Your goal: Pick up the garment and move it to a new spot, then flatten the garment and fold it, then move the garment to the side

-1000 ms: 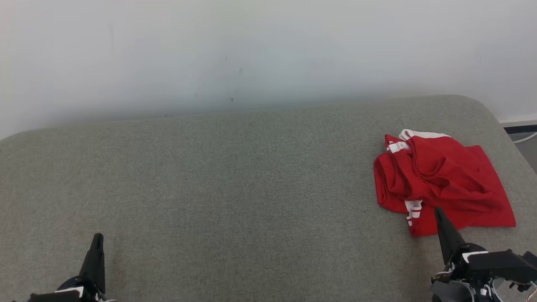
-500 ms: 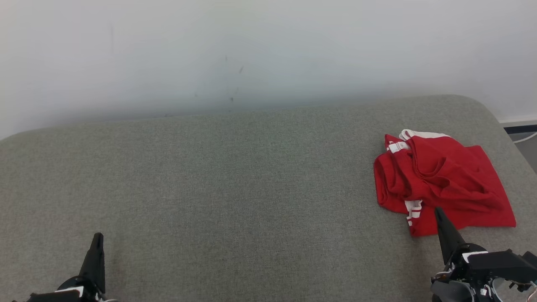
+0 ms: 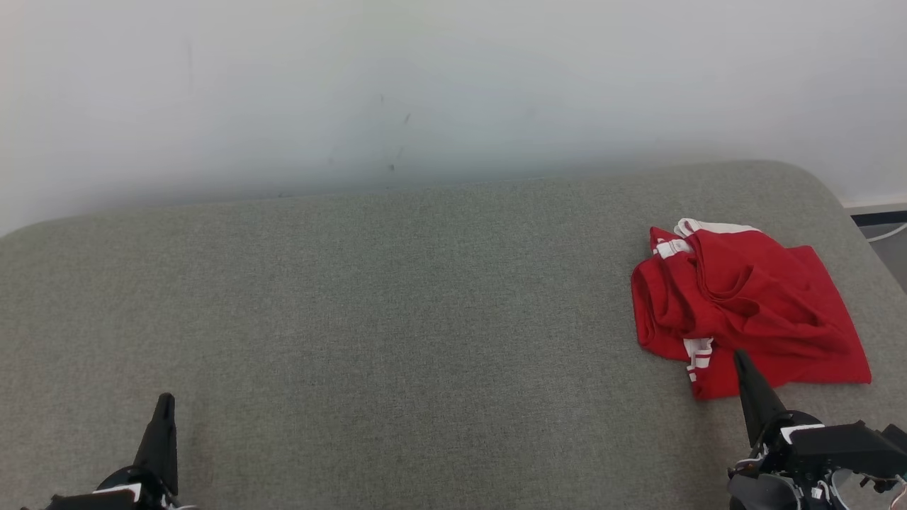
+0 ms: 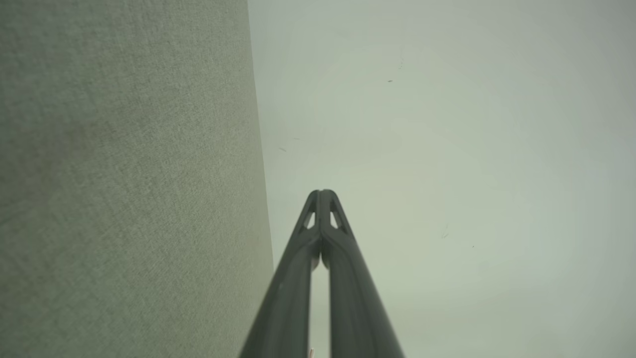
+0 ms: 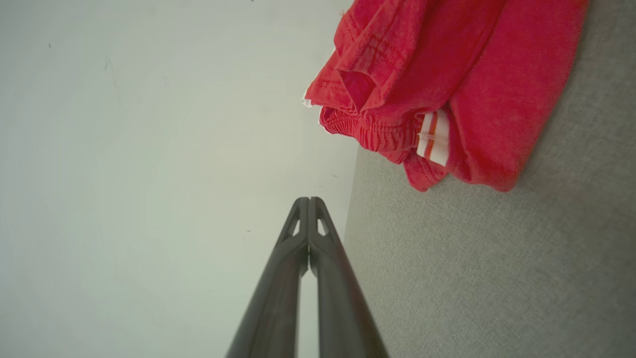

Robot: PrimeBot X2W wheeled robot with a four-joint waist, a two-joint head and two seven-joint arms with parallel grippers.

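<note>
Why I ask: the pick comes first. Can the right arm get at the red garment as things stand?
Probably yes: the red garment lies just beyond the right gripper, nothing between them, though its shut fingers must open first.

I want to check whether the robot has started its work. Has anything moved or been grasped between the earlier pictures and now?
Nothing has visibly changed. The red garment lies crumpled at the same place on the grey cushion, untouched. The left gripper and the right gripper are both shut, empty, and where they were. The right gripper is near the garment but apart from it.
</note>
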